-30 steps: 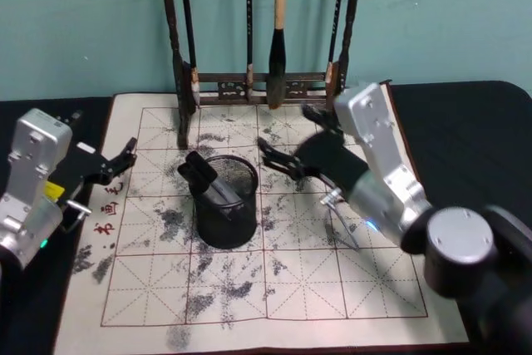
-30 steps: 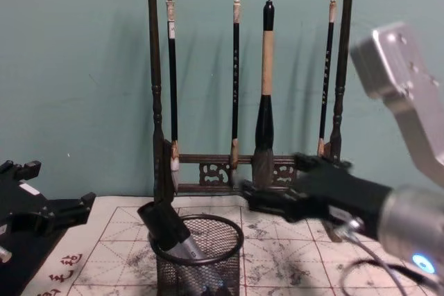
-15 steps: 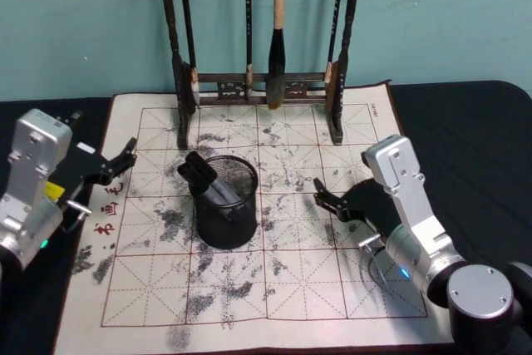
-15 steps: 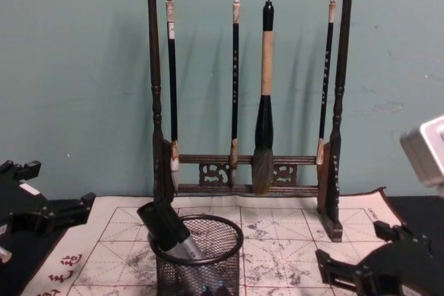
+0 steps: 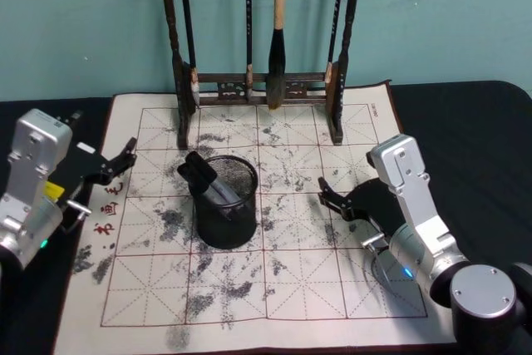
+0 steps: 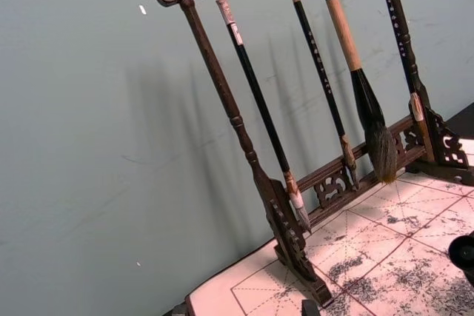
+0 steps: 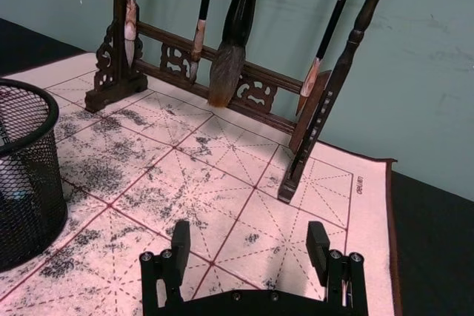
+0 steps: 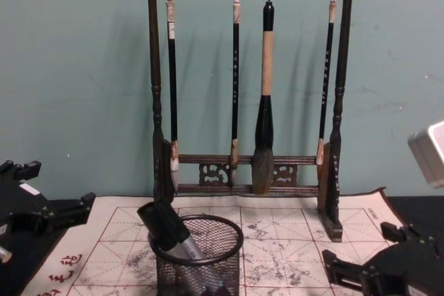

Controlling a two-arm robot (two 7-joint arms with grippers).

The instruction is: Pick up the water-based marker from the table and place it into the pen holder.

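Note:
The water-based marker (image 5: 202,174) leans inside the black mesh pen holder (image 5: 226,220), with its wide black cap (image 8: 159,222) poking above the rim on the left side. The holder (image 8: 199,267) stands on the white gridded mat (image 5: 274,276) that covers the dark table (image 5: 470,122). My right gripper (image 5: 327,195) hovers low over the mat to the right of the holder, apart from it, open and empty. Its two fingers (image 7: 180,240) show spread wide in the right wrist view, with the holder (image 7: 26,183) off to one side. My left gripper (image 5: 119,162) rests open at the mat's left edge.
A tall dark wooden brush rack (image 5: 258,85) with several hanging brushes (image 8: 263,102) stands at the back of the mat, behind the holder. Ink stains and red characters (image 5: 106,205) mark the mat. Bare mat lies in front of the holder.
My right arm has drawn back from above the holder, swinging right and down to just over the mat. The marker stays in the holder. The left arm is still.

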